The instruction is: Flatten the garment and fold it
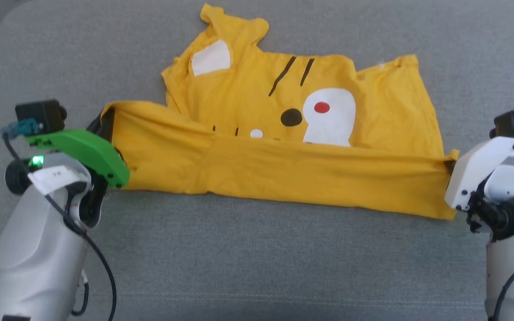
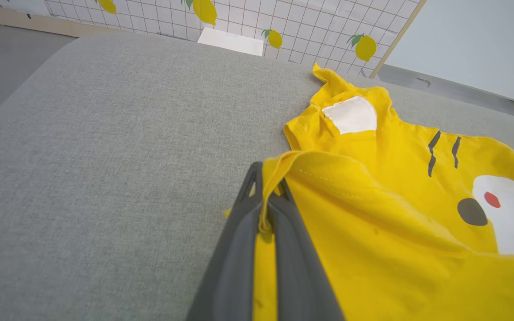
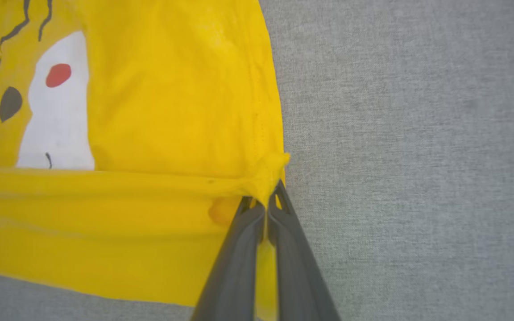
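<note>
The yellow garment lies on the grey cushion, its tiger face print up at the far side and a plain yellow band folded over along the near side. My left gripper is shut on the band's left corner; in the left wrist view the cloth is pinched between the dark fingers of that gripper. At the other end, my right gripper is shut on the band's right corner, and the right wrist view shows that gripper gripping the bunched cloth. The band is stretched between both grippers.
The grey cushion spreads wide on all sides, with open room in front of the garment. Its left edge drops to a grey floor. A tiled wall with lemon prints and a white box stand beyond the far edge.
</note>
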